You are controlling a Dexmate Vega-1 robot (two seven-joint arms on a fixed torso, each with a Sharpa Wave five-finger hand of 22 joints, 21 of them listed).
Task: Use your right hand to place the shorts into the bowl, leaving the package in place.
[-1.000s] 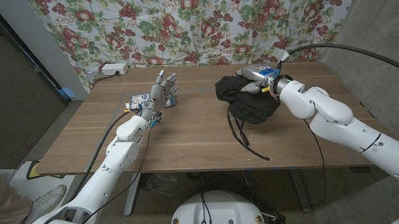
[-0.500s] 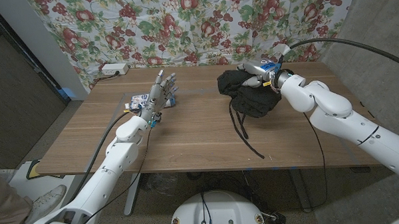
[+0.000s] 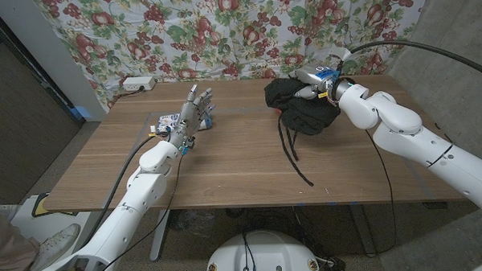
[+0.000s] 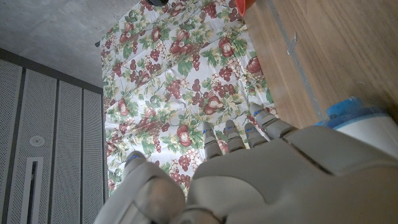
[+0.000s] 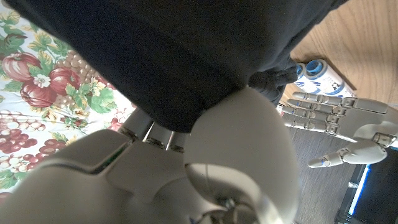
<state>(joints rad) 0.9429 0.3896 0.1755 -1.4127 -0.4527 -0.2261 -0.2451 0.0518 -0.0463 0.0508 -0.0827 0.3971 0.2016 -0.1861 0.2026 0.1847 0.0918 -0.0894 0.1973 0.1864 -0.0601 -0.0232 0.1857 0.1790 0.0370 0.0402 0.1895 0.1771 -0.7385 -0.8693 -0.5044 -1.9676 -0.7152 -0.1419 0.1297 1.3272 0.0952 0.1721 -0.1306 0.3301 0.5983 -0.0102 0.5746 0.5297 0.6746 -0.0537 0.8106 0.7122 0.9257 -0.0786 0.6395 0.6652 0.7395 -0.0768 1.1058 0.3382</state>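
My right hand [image 3: 314, 85] grips the black shorts [image 3: 303, 111] at the table's far right and holds the bunched cloth up. A black drawstring [image 3: 294, 159] trails from them across the wood toward me. In the right wrist view the shorts [image 5: 186, 56] cover the fingers of my right hand [image 5: 205, 162]. The white and blue package [image 3: 169, 120] lies at the far left, right beside my left hand [image 3: 194, 113], which stands upright with fingers apart and holds nothing. The package [image 5: 318, 70] and left hand [image 5: 336, 121] also show in the right wrist view. A red-orange rim [image 4: 245, 4] shows in the left wrist view.
A white power strip [image 3: 137, 83] lies at the far left corner. A floral curtain [image 3: 221, 31] hangs behind the wooden table [image 3: 226, 168]. Bare wood stretches between the two hands and along the near edge.
My right hand has carried the shorts away from me toward the table's far edge and a little right. The drawstring has dragged along after it. The left hand has stayed put.
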